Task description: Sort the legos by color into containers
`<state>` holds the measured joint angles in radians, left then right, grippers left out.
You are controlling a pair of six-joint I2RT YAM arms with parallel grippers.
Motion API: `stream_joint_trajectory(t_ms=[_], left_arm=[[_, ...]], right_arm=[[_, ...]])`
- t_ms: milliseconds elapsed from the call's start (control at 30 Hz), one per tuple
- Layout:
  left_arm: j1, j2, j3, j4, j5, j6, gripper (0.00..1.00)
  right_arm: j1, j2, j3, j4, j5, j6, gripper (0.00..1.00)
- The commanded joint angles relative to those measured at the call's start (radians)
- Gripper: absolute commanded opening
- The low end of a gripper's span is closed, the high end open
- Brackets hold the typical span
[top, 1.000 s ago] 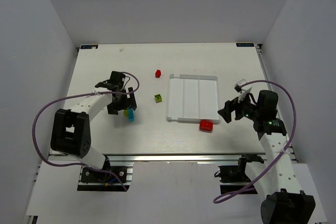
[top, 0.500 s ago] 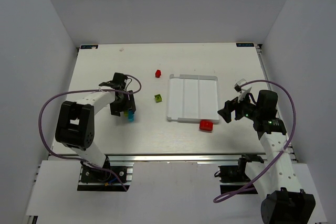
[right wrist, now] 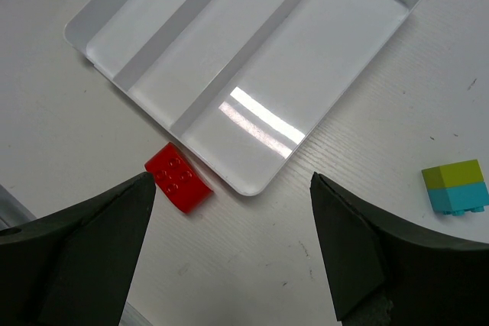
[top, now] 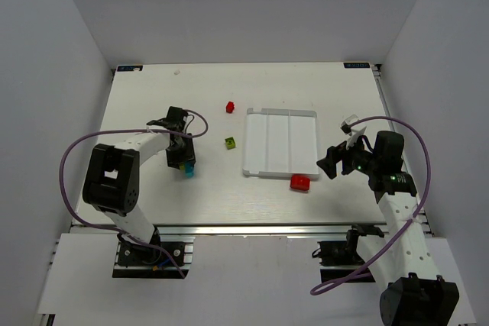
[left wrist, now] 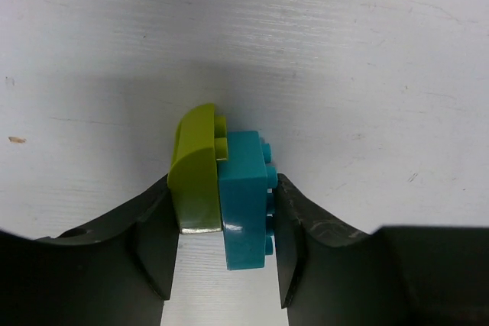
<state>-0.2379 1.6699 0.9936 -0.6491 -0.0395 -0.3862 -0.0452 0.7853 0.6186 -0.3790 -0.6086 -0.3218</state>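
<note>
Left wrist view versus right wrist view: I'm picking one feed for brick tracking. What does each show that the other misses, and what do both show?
Only left wrist: a brick pair, lime beside cyan, gripped by the left gripper. Only right wrist: the empty tray, a red brick on the table by its corner, a separate lime-cyan block right of the tray, and the open right gripper. Both: the white table.

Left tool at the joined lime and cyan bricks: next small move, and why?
Probably a short straight lift, as a grip check. The left tool sits against both outer sides of the joined lime-green and cyan plastic bricks, which rest on the table, well left of the white plastic tray.
</note>
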Motion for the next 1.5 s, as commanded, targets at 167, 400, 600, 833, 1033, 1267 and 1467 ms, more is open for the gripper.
stream_joint_trajectory(t_ms=[167,400,600,833,1033,1267,1467], left_arm=[[-0.003,-0.099,-0.01,0.012,0.105,0.017,0.37],[-0.056,-0.321,-0.053,0.196,0.733,0.07,0.26],[-0.15,-0.446,-0.156,0.572,1.047,-0.081,0.27],[-0.259,-0.45,-0.24,0.87,1.176,-0.236,0.29],[-0.308,-0.386,-0.245,0.971,1.309,-0.299,0.31],[-0.371,-0.361,-0.243,0.976,1.406,-0.335,0.36],[-0.403,-0.361,-0.224,0.944,1.438,-0.333,0.38]], right_arm=[[0.005,0.006,0.026,-0.003,-0.054,-0.022,0.87],[0.044,0.113,0.082,-0.156,-0.465,-0.177,0.74],[0.16,0.276,0.197,-0.155,-0.551,-0.093,0.52],[0.252,0.318,0.282,-0.071,-0.658,-0.104,0.88],[0.303,0.114,0.098,0.073,-0.766,-0.511,0.89],[0.36,0.147,0.188,-0.07,-0.692,-0.849,0.89],[0.399,0.172,0.214,-0.126,-0.724,-1.006,0.89]])
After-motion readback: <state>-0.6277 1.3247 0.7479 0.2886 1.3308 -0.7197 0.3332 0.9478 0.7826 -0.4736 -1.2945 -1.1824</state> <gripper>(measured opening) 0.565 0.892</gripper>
